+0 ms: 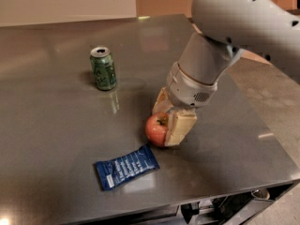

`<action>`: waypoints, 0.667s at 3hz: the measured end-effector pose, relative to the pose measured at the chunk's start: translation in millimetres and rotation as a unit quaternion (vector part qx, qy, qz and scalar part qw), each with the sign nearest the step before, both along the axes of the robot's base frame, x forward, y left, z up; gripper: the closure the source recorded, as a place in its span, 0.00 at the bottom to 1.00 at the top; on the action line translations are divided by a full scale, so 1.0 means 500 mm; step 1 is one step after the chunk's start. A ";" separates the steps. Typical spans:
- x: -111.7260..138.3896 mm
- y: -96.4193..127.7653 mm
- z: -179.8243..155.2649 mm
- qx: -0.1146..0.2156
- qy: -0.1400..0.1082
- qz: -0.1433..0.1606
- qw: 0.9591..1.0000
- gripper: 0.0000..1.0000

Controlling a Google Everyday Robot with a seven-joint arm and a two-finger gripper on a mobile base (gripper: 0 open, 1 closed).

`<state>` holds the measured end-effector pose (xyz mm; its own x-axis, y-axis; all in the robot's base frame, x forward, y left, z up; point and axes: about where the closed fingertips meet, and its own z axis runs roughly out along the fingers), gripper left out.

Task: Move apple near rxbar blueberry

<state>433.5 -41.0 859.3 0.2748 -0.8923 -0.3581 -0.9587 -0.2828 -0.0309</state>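
- Worktop (56,121): flat, grey brushed-metal surface with a dull sheen, filling most of the frame; its near edge runs along the bottom.
- Apple (154,130): small, round and red, with a yellowish patch and a short stem on top. It sits just right of centre, low on the worktop.
- End effector (166,125): two cream-coloured fingers (180,128) opening around the apple, one on its right side and one behind it to the upper left.
- Arm (234,27): large, light grey and rounded, coming down from the upper right of the frame to a ribbed wrist directly above the apple.
- Rxbar blueberry (126,167): flat, dark blue foil-wrapped bar with white lettering, lying aslant in the lower centre. Its upper right corner is just beside the apple; contact cannot be told.
- Soda can (103,68): green, upright, silver top, upper left of centre, well apart from apple and bar.
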 end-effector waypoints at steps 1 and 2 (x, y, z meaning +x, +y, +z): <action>-0.011 0.003 -0.010 -0.008 0.004 0.009 1.000 0.61; -0.016 0.002 -0.016 -0.012 0.006 0.011 1.000 0.38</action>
